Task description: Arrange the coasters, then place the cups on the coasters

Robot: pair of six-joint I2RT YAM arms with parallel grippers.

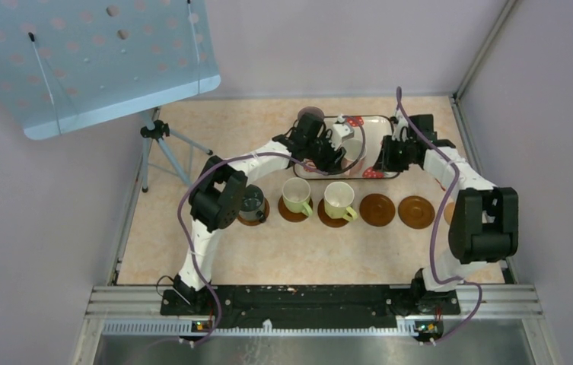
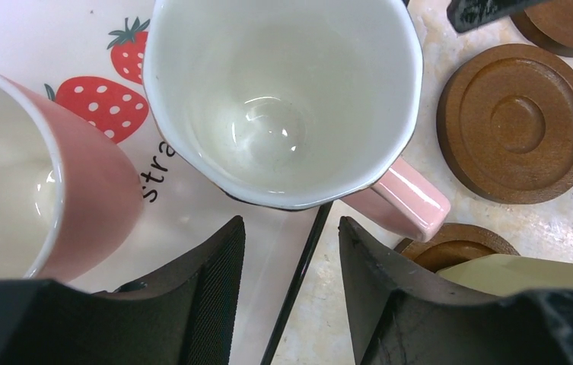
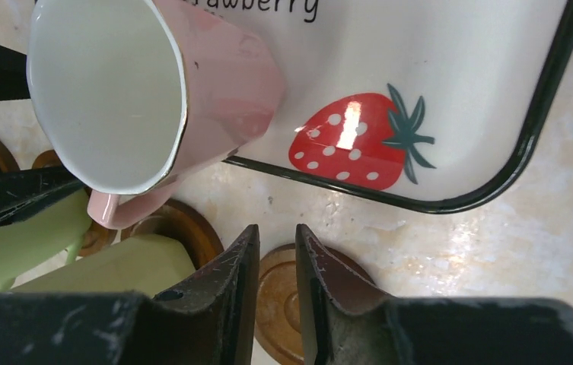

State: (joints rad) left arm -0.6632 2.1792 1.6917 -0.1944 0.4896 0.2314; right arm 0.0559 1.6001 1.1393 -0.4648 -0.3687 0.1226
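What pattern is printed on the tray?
The tray shows red strawberries on white; clearest in the right wrist view.

1. Round glossy brown coasters (image 1: 377,209) lay in a row, two of them bare.
2. One dark grey-green mug (image 1: 253,201) and two pale yellow-green mugs (image 1: 297,195) stood upright on the leftmost three.
3. Two empty pink handled mugs (image 2: 283,99) waited on the strawberry-print tray (image 3: 435,61), one at its edge.

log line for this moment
phase: fetching cups | seated: dark cup, two yellow-green cups | bare coasters: at least two | left end effector: open, facing pink cup at tray edge | right end effector: empty
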